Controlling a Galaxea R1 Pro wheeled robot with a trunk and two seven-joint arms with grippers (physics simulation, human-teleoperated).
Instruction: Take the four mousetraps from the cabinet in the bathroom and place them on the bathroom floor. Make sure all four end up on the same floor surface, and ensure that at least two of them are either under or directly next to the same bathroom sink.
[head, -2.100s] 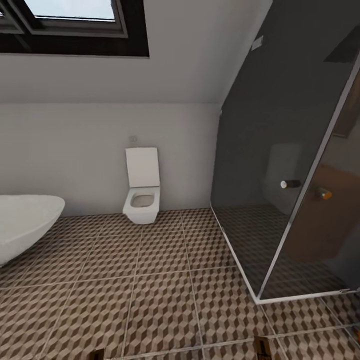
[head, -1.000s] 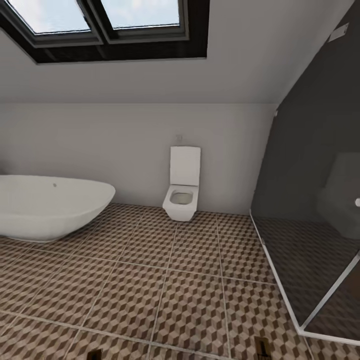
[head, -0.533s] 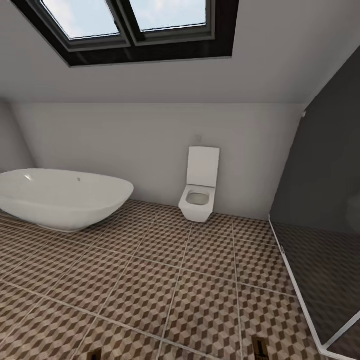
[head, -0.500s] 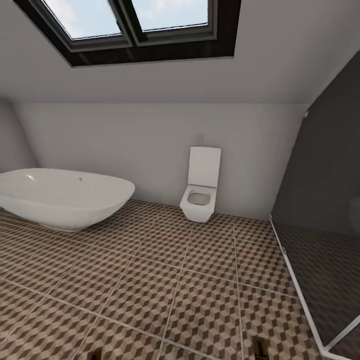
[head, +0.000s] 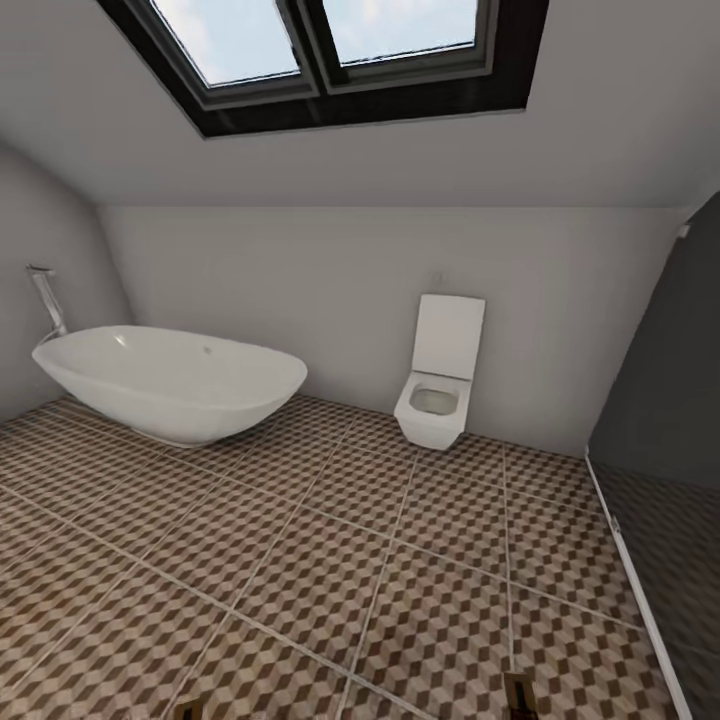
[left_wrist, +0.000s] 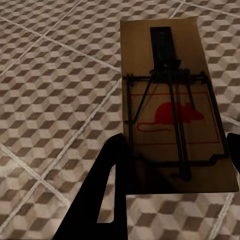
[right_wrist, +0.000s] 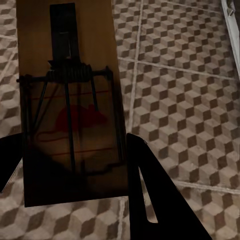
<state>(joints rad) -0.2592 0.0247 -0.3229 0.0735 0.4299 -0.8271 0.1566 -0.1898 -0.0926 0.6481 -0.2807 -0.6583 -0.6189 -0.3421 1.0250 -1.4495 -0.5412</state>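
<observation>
Your head camera has swung toward the robot's left over the last two seconds. The dark glass shower enclosure (head: 665, 480) has slid from a large share of the picture to its right edge, the toilet (head: 440, 385) has drifted rightward, and the bathtub (head: 170, 380), earlier a sliver, now shows whole with its floor-standing tap (head: 45, 300). This is the view turning, not the fixtures moving. In my judgement you are scanning for the sink, which these pictures do not yet show; the two traps in hand cannot be placed correctly until it is found.

The bathroom floor (head: 330, 560) of cube-pattern tiles carries no loose trap anywhere the head view covers.

Containers: the bathtub is the largest and appears empty inside, as far as its rim allows. The toilet stands lid up, with nothing visible in the bowl.

The left gripper (left_wrist: 172, 172) is closed across one mousetrap (left_wrist: 172, 100), its dark fingers clamped on the board's two long edges, the board held flat above the tiles. The right gripper (right_wrist: 72, 175) grips a second mousetrap (right_wrist: 70, 100) the same way, also clear of the floor.
</observation>
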